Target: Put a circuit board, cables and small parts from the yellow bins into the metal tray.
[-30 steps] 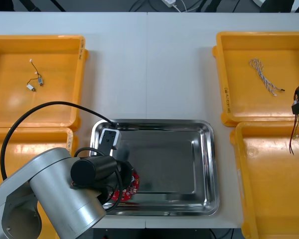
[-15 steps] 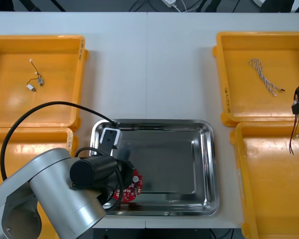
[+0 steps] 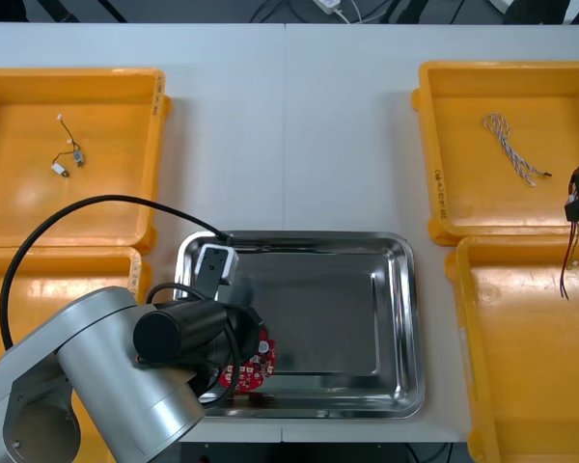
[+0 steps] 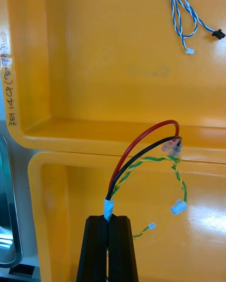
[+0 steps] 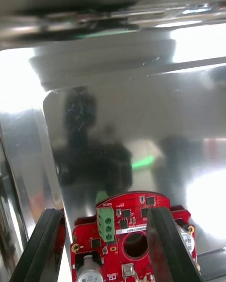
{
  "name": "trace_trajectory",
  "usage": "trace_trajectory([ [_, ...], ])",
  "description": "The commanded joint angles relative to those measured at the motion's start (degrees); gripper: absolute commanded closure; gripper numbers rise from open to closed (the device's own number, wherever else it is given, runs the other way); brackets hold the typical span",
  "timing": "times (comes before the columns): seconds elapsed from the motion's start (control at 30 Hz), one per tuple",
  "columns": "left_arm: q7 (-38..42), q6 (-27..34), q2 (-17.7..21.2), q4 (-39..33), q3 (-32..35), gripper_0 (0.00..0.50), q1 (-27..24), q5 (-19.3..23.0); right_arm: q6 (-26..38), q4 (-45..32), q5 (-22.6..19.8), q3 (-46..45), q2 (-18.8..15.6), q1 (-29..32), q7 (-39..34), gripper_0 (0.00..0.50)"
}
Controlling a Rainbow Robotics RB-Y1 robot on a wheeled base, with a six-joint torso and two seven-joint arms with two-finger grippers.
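Left gripper (image 5: 104, 210), fingers wide, hovered over the circuit board (image 5: 141, 216) lying flat in the near-left corner of the metal tray (image 3: 398, 318); right gripper (image 4: 108, 218) pinched the red and yellow cable (image 4: 141, 152) by its taped end above the right yellow bins (image 3: 521, 376)

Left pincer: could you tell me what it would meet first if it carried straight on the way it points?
Probably the round red circuit board lying between the left pincer's open fingers, then the metal tray's floor beneath.

White table (image 3: 232, 145), centre seam, dark floor (image 3: 174, 8) beyond
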Motion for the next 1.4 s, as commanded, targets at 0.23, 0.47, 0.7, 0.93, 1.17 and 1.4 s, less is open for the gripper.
trace_trajectory([
  [0.23, 4.7, 2.8, 1.9, -0.6, 3.9, 0.000, -3.9, 6.1, 0.3, -1.9, -2.0, 1.0, -2.3, -1.8, 4.1, 0.500],
  [0.47, 4.7, 4.8, 3.2, -0.6, 7.6, 0.000, -6.8, 11.1, 0.3, -5.6, -2.9, 5.8, -1.1, -4.4, 4.5, 0.500],
  [0.7, 4.5, 7.3, 5.3, -0.6, 10.9, 0.000, -9.8, 16.0, 0.3, -8.7, -3.6, 10.3, 1.6, -6.7, 4.6, 0.500],
  [0.93, 4.8, 9.5, 7.4, -0.6, 16.4, 0.000, -13.2, 23.3, 0.3, -11.2, -4.0, 16.5, 5.4, -9.4, 4.2, 0.500],
  [1.17, 4.5, 12.9, 9.0, -0.6, 21.4, 0.000, -16.4, 28.5, 0.3, -11.4, -4.0, 21.8, 10.6, -10.9, 4.5, 0.500],
  [1.4, 4.2, 14.7, 12.2, -0.1, 26.0, 0.000, -18.3, 33.4, 0.3, -12.2, -2.4, 28.4, 14.2, -12.0, 5.9, 0.500],
])
